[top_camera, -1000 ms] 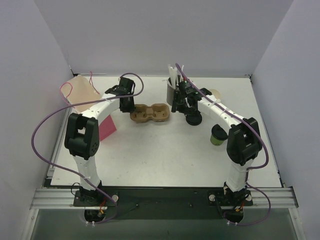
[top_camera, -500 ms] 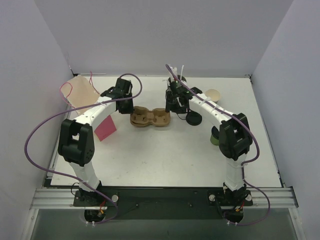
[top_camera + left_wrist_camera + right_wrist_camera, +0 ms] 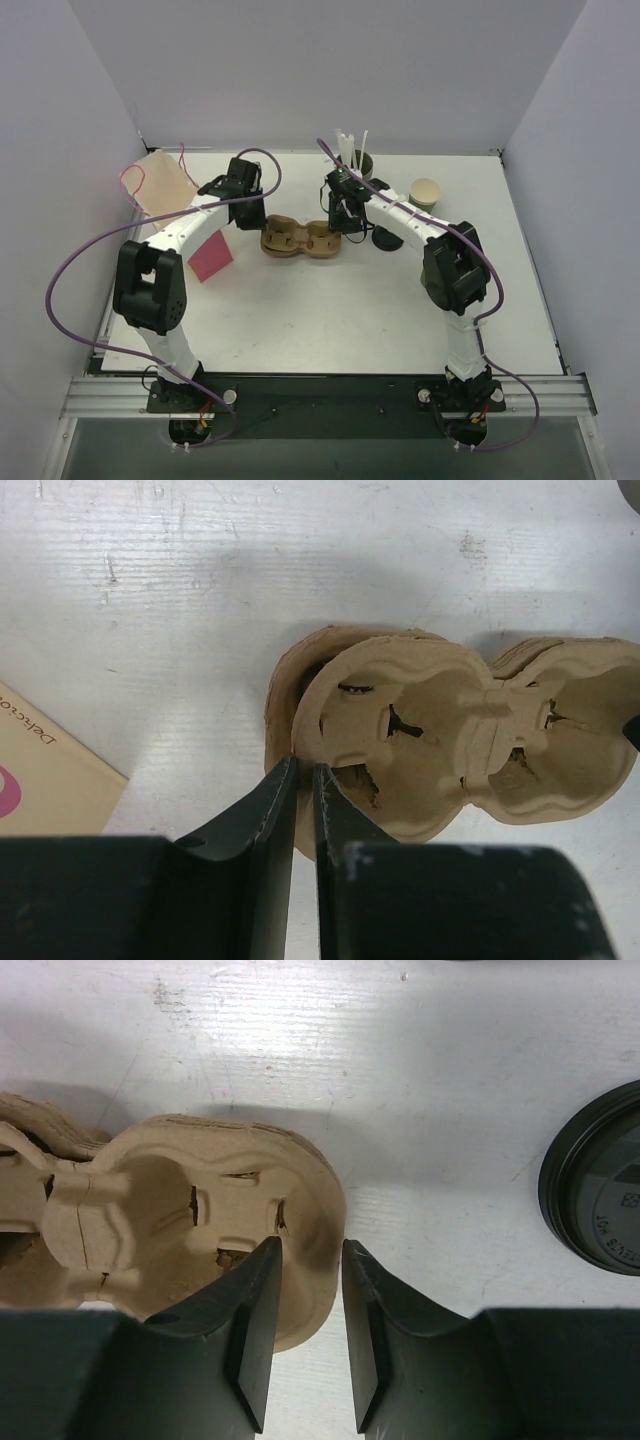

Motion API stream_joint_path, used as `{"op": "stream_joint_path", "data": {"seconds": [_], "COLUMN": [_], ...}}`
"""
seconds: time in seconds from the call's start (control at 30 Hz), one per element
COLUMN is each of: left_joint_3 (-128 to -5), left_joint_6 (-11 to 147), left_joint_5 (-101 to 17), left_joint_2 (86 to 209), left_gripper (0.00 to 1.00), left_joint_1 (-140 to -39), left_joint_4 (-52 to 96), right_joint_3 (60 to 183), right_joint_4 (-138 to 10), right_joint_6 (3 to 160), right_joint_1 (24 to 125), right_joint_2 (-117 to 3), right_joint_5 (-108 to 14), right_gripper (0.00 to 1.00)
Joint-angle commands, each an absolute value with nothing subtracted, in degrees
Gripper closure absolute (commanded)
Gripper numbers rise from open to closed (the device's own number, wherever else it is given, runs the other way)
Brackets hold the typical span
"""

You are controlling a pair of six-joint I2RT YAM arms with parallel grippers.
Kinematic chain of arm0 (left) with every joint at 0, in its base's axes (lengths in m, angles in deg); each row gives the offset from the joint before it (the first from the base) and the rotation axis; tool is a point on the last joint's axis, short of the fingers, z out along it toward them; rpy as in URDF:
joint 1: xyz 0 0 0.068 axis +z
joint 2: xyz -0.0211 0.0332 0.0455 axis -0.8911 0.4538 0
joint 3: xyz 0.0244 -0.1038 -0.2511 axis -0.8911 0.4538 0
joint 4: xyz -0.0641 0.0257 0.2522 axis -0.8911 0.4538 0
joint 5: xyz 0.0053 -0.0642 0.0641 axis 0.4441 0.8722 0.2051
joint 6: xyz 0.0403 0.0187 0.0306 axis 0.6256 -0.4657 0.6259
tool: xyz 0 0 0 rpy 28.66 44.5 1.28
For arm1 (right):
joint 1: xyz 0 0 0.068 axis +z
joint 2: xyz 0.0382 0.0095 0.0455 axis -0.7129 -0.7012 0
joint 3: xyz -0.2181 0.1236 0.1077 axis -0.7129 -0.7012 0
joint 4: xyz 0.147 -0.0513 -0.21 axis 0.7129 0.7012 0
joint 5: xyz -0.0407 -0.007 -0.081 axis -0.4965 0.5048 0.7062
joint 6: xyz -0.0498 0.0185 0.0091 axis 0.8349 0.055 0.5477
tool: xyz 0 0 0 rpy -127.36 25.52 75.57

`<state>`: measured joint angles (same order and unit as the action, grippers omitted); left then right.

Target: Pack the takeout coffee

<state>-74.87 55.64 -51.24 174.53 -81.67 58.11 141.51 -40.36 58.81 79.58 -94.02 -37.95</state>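
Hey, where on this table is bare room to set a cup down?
Free: the wide near stretch of table in front of the cup carrier, right of the pink card; also the right side past the black lid. Crowded: the back, around the straws and green cup.

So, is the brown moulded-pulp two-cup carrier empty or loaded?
Empty: the carrier shows only bare pulp in both wells, nothing seated inside.

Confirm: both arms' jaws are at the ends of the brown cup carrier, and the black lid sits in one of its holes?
No. The black lid lies on the table beside the cup carrier, not in a hole; the right wrist view shows it. The rest holds.
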Motion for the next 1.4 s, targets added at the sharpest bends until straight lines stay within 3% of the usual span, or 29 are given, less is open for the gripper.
{"op": "stream_joint_path", "data": {"seconds": [0.0, 1.37], "left_joint_3": [-74.6, -73.9], "left_joint_6": [55.0, 54.6], "left_joint_5": [-50.2, -49.5], "left_joint_2": [171.4, 172.3], "left_gripper": [1.00, 1.00], "left_joint_1": [-80.9, -80.5], "left_joint_4": [56.1, 55.4], "right_joint_3": [143.2, 143.0], "right_joint_4": [-38.4, -34.7], "right_joint_6": [59.1, 59.6], "right_joint_1": [79.9, 80.6], "right_joint_2": [-93.8, -96.6], "right_joint_5": [-35.6, -35.0], "right_gripper": [0.75, 0.81]}}
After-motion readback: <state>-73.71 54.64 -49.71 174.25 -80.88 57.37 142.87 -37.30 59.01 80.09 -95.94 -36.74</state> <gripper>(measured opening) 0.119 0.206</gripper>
